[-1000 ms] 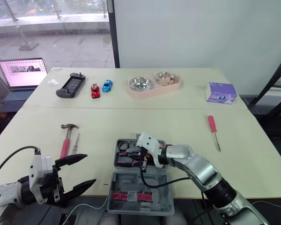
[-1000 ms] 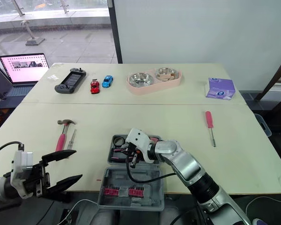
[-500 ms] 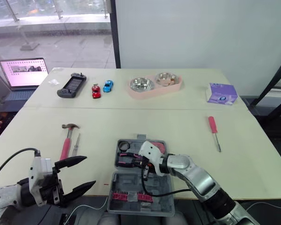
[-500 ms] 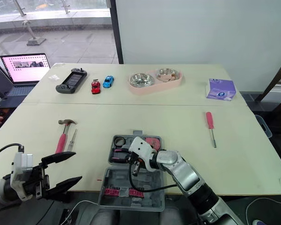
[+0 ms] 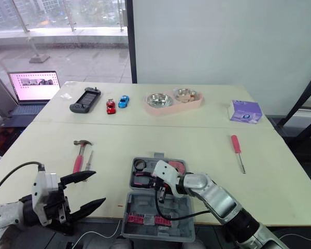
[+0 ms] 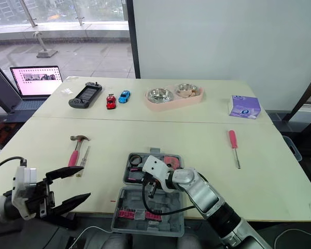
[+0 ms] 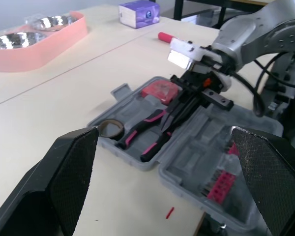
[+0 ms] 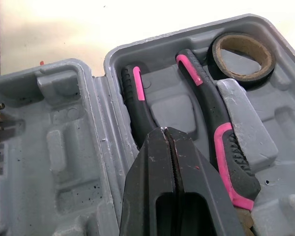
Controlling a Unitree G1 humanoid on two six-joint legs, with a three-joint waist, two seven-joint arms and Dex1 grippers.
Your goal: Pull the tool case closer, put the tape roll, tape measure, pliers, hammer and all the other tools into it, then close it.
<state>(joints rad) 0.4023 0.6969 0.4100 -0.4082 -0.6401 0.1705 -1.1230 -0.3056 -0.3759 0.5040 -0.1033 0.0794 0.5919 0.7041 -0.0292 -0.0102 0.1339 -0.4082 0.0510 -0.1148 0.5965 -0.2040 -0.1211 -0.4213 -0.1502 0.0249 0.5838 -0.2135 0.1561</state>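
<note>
Lying open at the near edge of the pale table, the grey plastic tool case is seen with its lid half turned toward the robot and a row of pink bit holders seated in that half. In the far half, a black tape roll is set in a corner pocket, a pink tape measure is lodged in the next pocket, and black pliers with pink-striped handles are laid along the hinge side. The right gripper is held over the pliers' handles, its two black fingers pressed together with nothing clamped between them; contact with the pliers cannot be told. The left gripper is held off the table's near-left edge, its fingers spread wide and empty. A pink-handled hammer is left on the table to the case's left, with a slim silver tool just beside it. A red-handled screwdriver is left well apart on the right.
</note>
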